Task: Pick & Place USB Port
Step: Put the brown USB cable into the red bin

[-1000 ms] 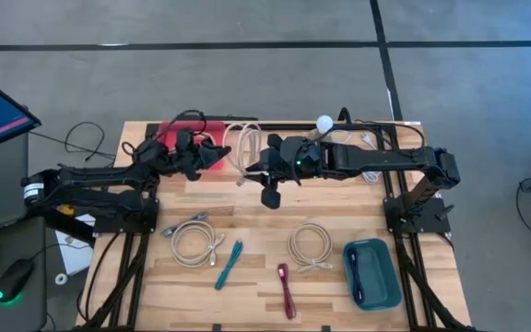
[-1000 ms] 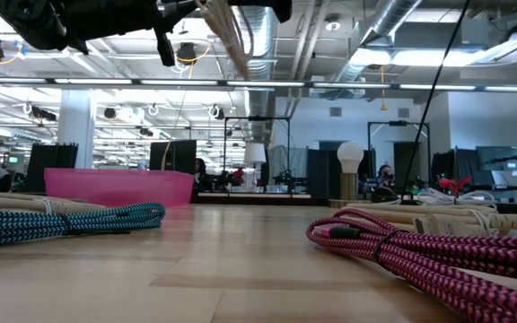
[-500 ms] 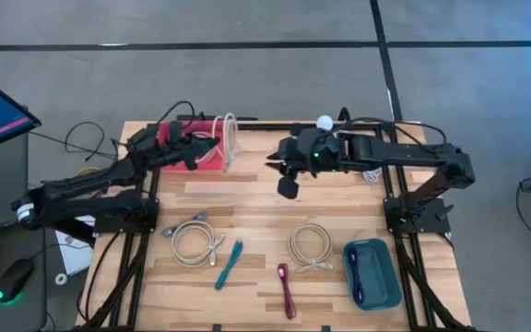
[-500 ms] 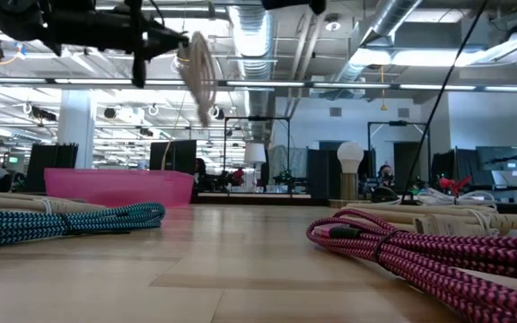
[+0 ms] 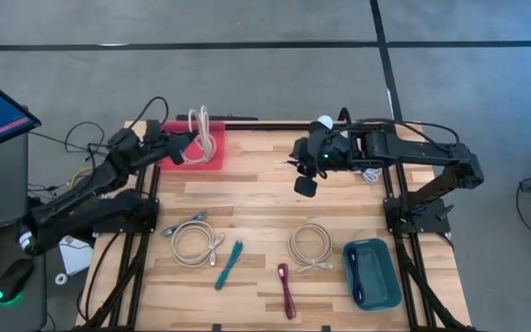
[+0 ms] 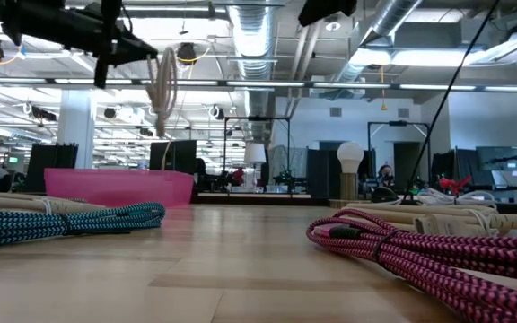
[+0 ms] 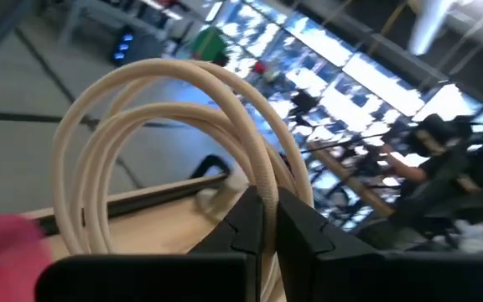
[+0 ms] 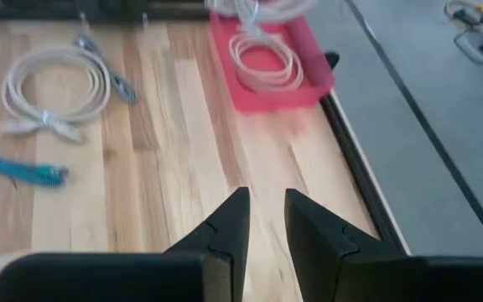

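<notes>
A beige coiled cable [image 5: 202,127] hangs in the air above the pink tray [image 5: 212,159] at the table's far left, with my left gripper [image 5: 188,138] shut on it. In the low view the coil [image 6: 162,82] hangs high over the tray [image 6: 119,187]. A second pale coil [image 8: 265,57] lies inside the tray [image 8: 309,80]. My right gripper [image 5: 303,183] hovers over the middle of the far half of the table. Its fingers [image 8: 235,220] are slightly apart with nothing between them. My left gripper pinches several strands on one side of the coil's loop [image 7: 261,172] between its two fingers. The fingers come in roughly level from the table's left. The loop stands on edge, lifted clear of tray and table.
Nearer the front lie a white coil [image 5: 194,242], a teal cable [image 5: 229,263], a magenta cable [image 5: 287,289], another white coil [image 5: 312,244] and a teal bin [image 5: 373,273]. More cables [image 5: 371,172] and a white bulb [image 5: 324,122] sit at the far right.
My left gripper has carried the coil from the table's middle toward the left and far edge, over the pink tray, while turning. My right gripper has drawn away from the coil toward the table's right.
</notes>
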You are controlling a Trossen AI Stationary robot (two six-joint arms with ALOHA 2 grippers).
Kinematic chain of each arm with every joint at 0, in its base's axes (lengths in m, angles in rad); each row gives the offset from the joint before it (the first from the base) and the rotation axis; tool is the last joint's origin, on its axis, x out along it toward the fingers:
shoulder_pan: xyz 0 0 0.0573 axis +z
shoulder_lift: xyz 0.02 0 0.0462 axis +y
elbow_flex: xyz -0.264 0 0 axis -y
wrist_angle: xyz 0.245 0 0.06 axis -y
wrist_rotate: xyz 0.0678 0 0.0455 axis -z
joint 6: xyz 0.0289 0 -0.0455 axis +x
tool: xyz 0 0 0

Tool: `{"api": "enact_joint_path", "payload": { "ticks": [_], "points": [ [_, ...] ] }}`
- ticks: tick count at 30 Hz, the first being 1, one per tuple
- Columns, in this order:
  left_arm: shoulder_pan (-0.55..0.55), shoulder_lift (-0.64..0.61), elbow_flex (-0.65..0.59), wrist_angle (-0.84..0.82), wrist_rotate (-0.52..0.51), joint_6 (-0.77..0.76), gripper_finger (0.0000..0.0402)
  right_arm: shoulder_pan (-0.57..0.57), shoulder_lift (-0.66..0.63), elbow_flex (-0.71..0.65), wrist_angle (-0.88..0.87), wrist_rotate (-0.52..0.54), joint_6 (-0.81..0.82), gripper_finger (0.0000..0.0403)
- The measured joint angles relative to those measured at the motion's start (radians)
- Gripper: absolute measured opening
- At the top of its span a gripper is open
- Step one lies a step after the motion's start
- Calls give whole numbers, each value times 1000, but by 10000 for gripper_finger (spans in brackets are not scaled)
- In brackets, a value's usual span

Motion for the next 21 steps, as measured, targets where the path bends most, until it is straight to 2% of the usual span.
{"api": "enact_joint_path", "payload": {
  "ticks": [11, 21],
  "points": [
    [75, -39, 0, -180, -61, 74, 14, 0, -43, 0, -41, 102, 88, 70],
    [93, -38, 0, -483, -323, 129, 14, 1, -117, 0, -46, 162, 132, 70]
  ]
}}
